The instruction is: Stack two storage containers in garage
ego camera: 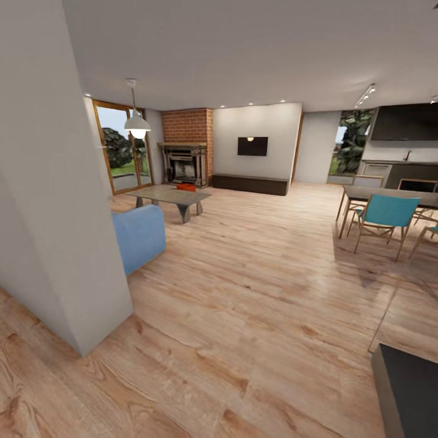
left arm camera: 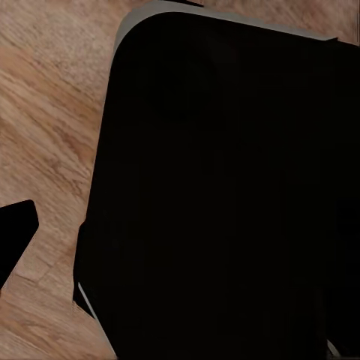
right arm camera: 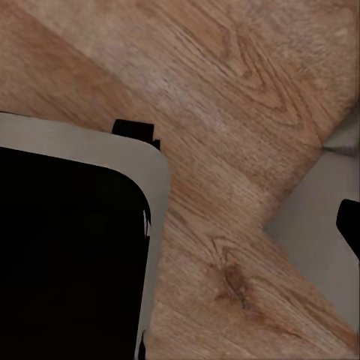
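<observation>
Light wood-plank floor [right arm camera: 225, 97] runs underneath, and a black panel [right arm camera: 67, 262] with a pale grey rounded rim covers one corner (the robot's own body, perhaps); a pale slab [right arm camera: 315, 225] sits opposite.

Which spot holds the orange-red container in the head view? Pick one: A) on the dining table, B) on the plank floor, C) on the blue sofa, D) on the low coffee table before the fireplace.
B: the orange-red container sits on the plank floor behind the low coffee table, in front of the brick fireplace.

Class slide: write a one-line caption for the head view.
Living room ahead: an orange-red storage container on the floor behind the coffee table before the brick fireplace.
</observation>
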Available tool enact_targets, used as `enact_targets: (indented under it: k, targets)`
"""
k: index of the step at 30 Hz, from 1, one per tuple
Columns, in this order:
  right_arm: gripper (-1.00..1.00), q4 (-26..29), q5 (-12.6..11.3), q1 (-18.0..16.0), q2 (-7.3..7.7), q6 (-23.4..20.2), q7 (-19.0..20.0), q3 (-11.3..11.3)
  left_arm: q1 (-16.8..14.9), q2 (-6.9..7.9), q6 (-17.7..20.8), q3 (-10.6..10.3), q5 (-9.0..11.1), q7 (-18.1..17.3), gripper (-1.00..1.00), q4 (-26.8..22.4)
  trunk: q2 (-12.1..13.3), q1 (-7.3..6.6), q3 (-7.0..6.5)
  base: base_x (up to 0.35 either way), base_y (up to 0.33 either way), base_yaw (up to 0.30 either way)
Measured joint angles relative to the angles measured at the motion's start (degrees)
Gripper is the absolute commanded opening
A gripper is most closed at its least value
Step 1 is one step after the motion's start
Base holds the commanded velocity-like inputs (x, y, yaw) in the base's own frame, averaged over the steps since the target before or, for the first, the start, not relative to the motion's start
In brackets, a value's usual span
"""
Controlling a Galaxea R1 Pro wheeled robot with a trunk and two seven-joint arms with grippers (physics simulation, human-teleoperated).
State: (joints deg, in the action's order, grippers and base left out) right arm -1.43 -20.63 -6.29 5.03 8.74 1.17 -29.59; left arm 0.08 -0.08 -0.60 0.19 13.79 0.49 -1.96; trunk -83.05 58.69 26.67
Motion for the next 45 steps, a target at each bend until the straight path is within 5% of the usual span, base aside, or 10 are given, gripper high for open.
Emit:
enact_targets:
  k: [15, 33, 45]
  targets:
    - [1.00, 0.0, 0.2, 0.0, -0.09, 0.0, -0.1, -0.2, 0.0, -0.05, 0.1, 0.0, -0.1, 0.0, 1.00, 0.0, 0.0, 0.00, 0.00, 0.330, 0.000, -0.002]
    - [1.00, 0.0, -0.2, 0.0, -0.08, 0.0, -0.1, 0.0, 0.0, -0.01, 0.0, 0.0, 0.0, 0.1, 1.00, 0.0, 0.0, 0.00, -0.11, 0.330, 0.000, -0.252]
    - [1.00, 0.0, 0.2, 0.0, -0.09, 0.0, 0.0, -0.2, 0.0, 0.00, 0.1, 0.0, 0.0, 0.1, 1.00, 0.1, 0.0, 0.00, -0.14, 0.330, 0.000, -0.016]
